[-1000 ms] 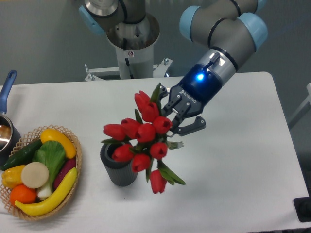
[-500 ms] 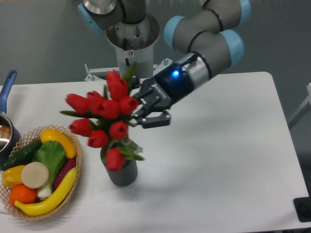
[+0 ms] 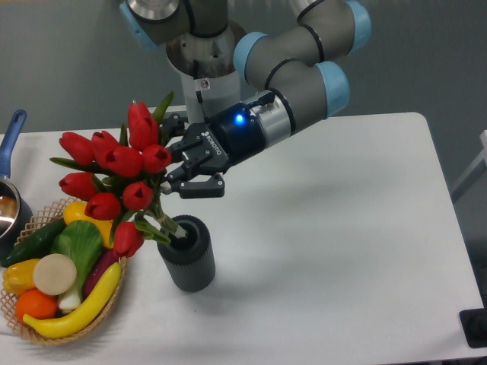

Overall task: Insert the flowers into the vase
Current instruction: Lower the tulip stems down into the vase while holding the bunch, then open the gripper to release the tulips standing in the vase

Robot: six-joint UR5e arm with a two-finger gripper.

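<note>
A single fixed view looks down from above and in front of the surface, facing the robot's base column at twelve o'clock against a grey backdrop; the tilt is steep enough that the white top fills most of the frame; its far edge runs across the upper third, its right edge slants in at three o'clock, and the near and left edges are cut off; the distance is middling, close enough to read single tulips in the flowers left of centre, just above the vase; the basket lies at eight o'clock, cropped at the border; with one camera, nothing overlaps.
</note>
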